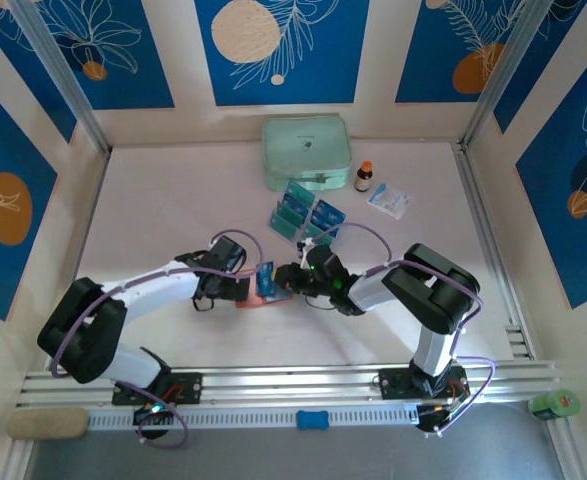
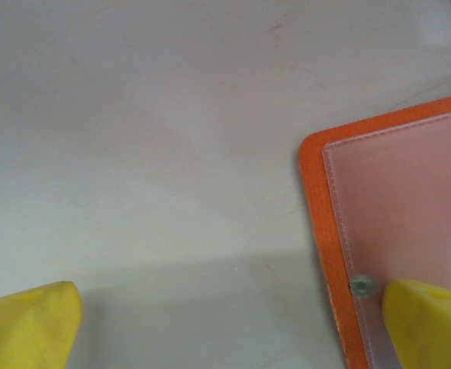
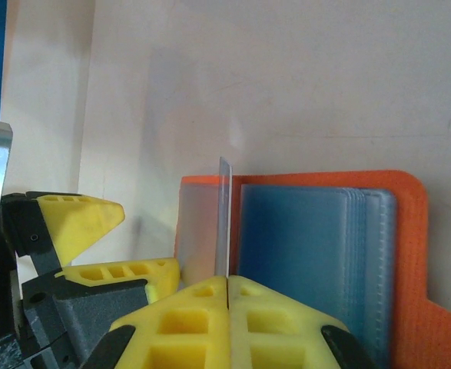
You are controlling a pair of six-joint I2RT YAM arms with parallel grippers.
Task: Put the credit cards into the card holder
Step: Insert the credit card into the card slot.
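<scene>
- Wallet [image 3: 409,307] lies open and flat on the table near the front, between the two grippers.
- Right gripper [image 3: 227,288] is clenched on one card [image 3: 225,219]. The card stands on edge, seen almost edge-on, above the middle of the open wallet.
- Left gripper [image 2: 229,323] is spread wide and grasps nothing. One fingertip [image 2: 432,323] rests on the clear pocket at the wallet's corner, apparently pinning it down. The other fingertip sits off the wallet, over bare table.
- A blue layered stack [image 3: 310,261] lies on the wallet half beside the held card. I cannot tell whether this is cards already slotted in or the wallet's own sleeves.
- Spare cards [image 1: 303,213] stand in a cluster further back, well apart from the wallet, just in front of the mint case [image 1: 308,152].
- Judgement: the task is mid-way at best. One card is at the mouth of a pocket but not seated.
- Left to do: slide this card in, release it, then fetch each of the remaining cards.
- Number of cards already stored: cannot tell.
</scene>
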